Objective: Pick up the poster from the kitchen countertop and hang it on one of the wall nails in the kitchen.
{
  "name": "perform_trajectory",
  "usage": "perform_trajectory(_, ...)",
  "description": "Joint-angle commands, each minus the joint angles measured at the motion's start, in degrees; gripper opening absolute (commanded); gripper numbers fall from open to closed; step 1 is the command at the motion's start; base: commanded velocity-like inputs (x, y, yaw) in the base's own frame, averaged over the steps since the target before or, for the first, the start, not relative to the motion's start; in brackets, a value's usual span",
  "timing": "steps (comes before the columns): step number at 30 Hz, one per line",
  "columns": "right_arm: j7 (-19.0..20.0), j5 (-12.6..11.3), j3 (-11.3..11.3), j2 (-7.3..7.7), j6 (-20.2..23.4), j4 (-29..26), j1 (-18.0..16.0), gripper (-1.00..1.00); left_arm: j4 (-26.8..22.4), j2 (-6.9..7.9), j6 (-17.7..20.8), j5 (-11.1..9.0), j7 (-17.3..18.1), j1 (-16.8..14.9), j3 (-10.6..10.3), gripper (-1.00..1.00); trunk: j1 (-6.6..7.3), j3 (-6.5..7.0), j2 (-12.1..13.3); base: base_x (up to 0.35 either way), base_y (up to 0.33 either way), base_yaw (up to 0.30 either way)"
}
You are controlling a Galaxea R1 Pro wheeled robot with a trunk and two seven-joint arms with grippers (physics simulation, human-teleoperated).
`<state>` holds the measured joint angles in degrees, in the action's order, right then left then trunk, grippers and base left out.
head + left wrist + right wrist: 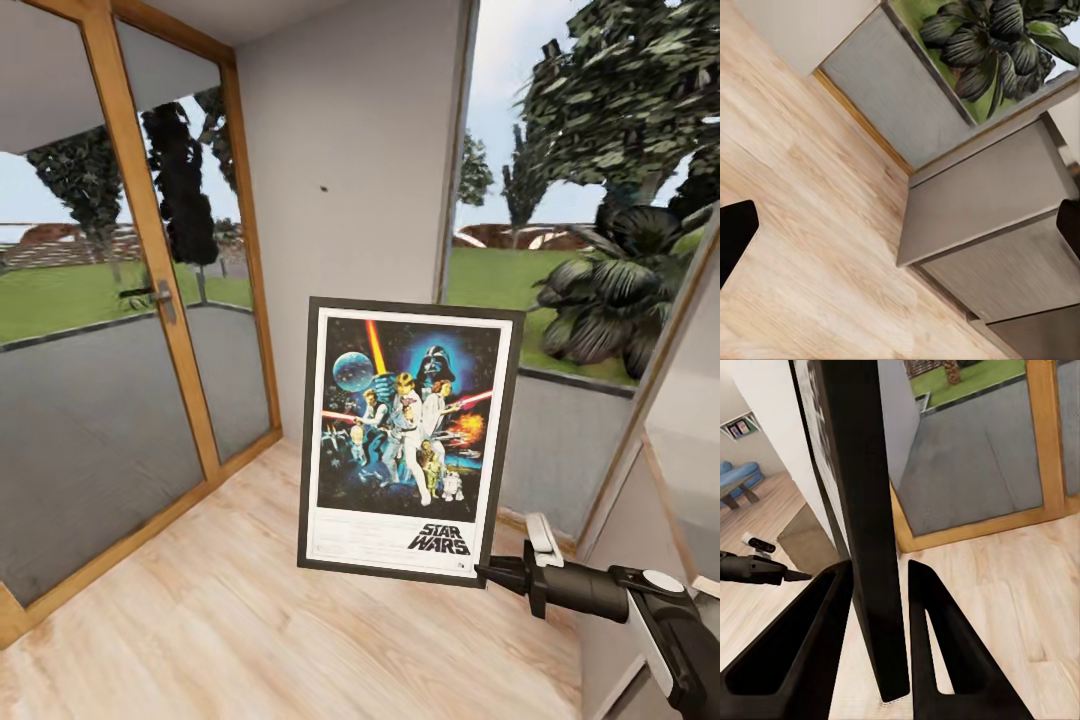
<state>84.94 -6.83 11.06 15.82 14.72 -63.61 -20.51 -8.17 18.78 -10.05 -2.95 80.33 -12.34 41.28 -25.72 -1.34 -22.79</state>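
- The right hand (487, 572) is clamped on the lower right corner of the Star Wars poster (408, 440), holding it upright off the wood floor (250, 620), slightly tilted.
- In the right wrist view both black fingers (937, 637) sit on either side of the poster's dark edge (870, 525), pinching it.
- On the pale grey wall (350, 150) above the poster there's a tiny dark nail (324, 187), well apart from the frame's top edge.
- A wood-framed glass door (150, 280) is to the left, and a window with a big dark plant (610, 290) to the right.
- For the left hand I can only see dark fingertips (735, 232) at the edges of its wrist view, wide apart, over floor and grey cabinet drawers (990, 217).
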Motion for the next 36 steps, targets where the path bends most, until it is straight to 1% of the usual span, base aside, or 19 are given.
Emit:
perform_trajectory(1, 0.2, -0.1, 0.0, 0.0, 0.7, 0.0, -0.1, -1.0, 0.1, 0.03, -0.6, -0.3, 0.0, -0.1, -0.2, 1.0, -0.07, -0.12, -0.1, 0.268, 0.258, -0.079)
perform_trajectory(8, 0.2, -0.1, 0.0, 0.0, 0.7, 0.0, -0.1, -1.0, 0.1, 0.03, -0.6, -0.3, 0.0, -0.1, -0.2, 1.0, -0.07, 0.13, -0.1, 0.268, 0.258, -0.166)
perform_trajectory(32, 0.2, -0.1, 0.0, 0.0, 0.7, 0.0, -0.1, -1.0, 0.1, 0.03, -0.5, -0.3, 0.0, -0.1, -0.2, 1.0, -0.07, 1.36, -0.1, 0.248, 0.276, -0.254)
perform_trajectory(36, 0.2, -0.1, 0.0, 0.0, 0.7, 0.0, -0.1, -1.0, 0.1, 0.03, -0.5, -0.3, 0.0, -0.1, -0.3, 1.0, -0.07, 1.5, -0.1, 0.21, 0.306, -0.16)
